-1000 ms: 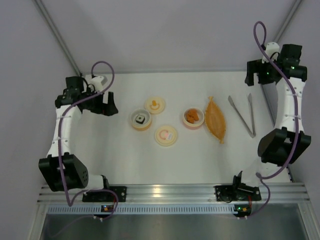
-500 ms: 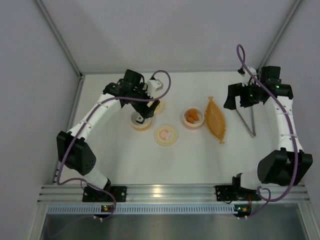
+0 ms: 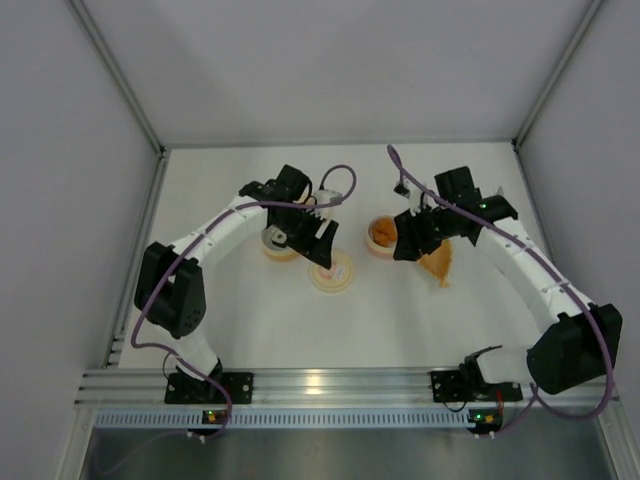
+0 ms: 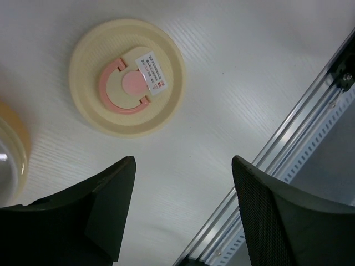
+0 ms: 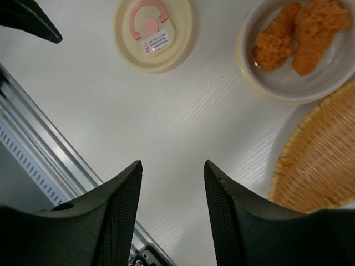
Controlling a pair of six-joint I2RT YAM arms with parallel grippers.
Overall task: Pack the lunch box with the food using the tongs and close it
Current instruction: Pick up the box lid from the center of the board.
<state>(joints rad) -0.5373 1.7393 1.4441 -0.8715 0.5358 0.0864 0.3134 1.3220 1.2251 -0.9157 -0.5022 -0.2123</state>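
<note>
The lunch box (image 3: 381,233) is a small cream container with a pink rim (image 5: 260,83), holding orange-brown food chunks (image 5: 299,36). Its cream lid (image 3: 335,275) with a pink mark (image 4: 126,77) lies flat to its left, also seen as the lid (image 5: 153,33) in the right wrist view. The orange bag (image 3: 441,266) with a woven look (image 5: 319,160) lies right of the container. My left gripper (image 3: 322,250) (image 4: 183,166) hangs open beside the lid. My right gripper (image 3: 405,245) (image 5: 173,166) is open over bare table near the container. The tongs are hidden.
A second, orange-rimmed container (image 4: 8,155) sits left of the lid, mostly under my left arm. The aluminium rail (image 3: 320,385) (image 4: 299,144) runs along the table's near edge. The tip of the left finger (image 5: 28,19) shows in the right wrist view.
Both arms have swung inward from the table's sides to the middle. The left gripper now hangs by the lid, the right by the container, and both jaws have narrowed.
</note>
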